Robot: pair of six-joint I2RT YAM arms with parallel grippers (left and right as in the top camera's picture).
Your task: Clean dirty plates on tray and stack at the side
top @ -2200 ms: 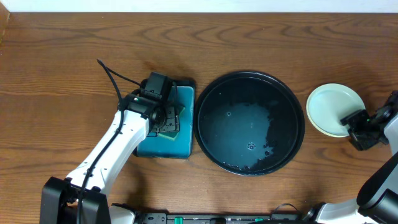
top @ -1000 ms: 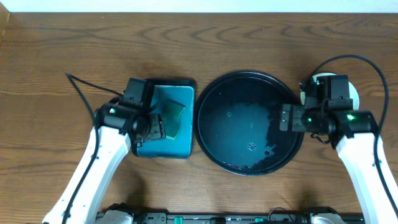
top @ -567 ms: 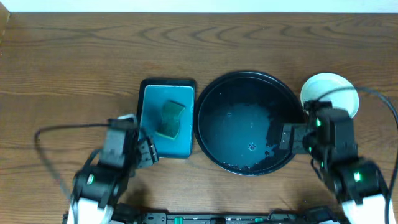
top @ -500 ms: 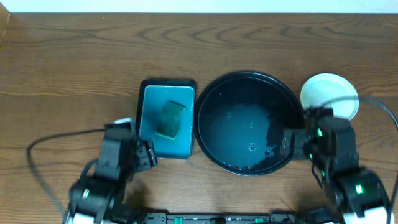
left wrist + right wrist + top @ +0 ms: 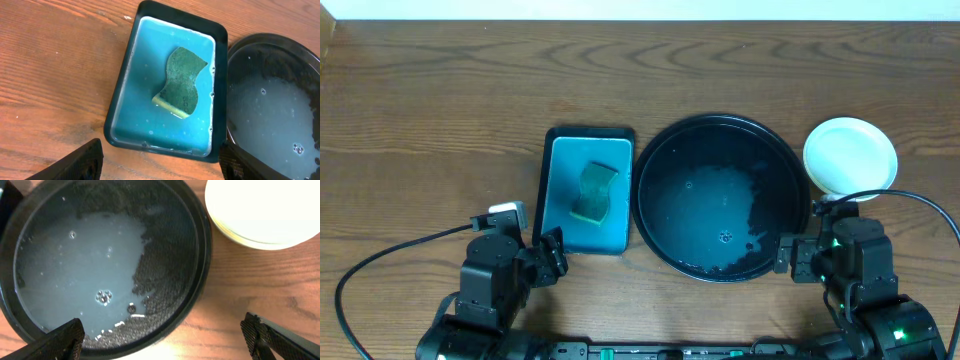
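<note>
The round black tray (image 5: 718,120) sits mid-table with only a film of soapy water in it. The plates (image 5: 850,156) are stacked on the wood to its right; in the right wrist view the stack of plates (image 5: 262,210) shows a pale top plate over a yellowish rim. My left gripper (image 5: 546,262) is open near the front edge; in its wrist view the left gripper (image 5: 162,167) hangs over bare wood. My right gripper (image 5: 798,260) is open too, and the right gripper (image 5: 165,340) spans the tray's near right rim (image 5: 202,260), holding nothing.
A smaller rectangular black tray (image 5: 542,190) with a wet teal inside stands left of the round one, with a green sponge (image 5: 592,192) lying in it. In the left wrist view the sponge (image 5: 182,82) lies in the rectangular tray (image 5: 117,107), touching neither finger. Cables trail beside both arms.
Both arms have drawn back toward the front edge. The left one left the sponge in the rectangular tray, and the right one moved away from the plate stack. Both stayed open.
</note>
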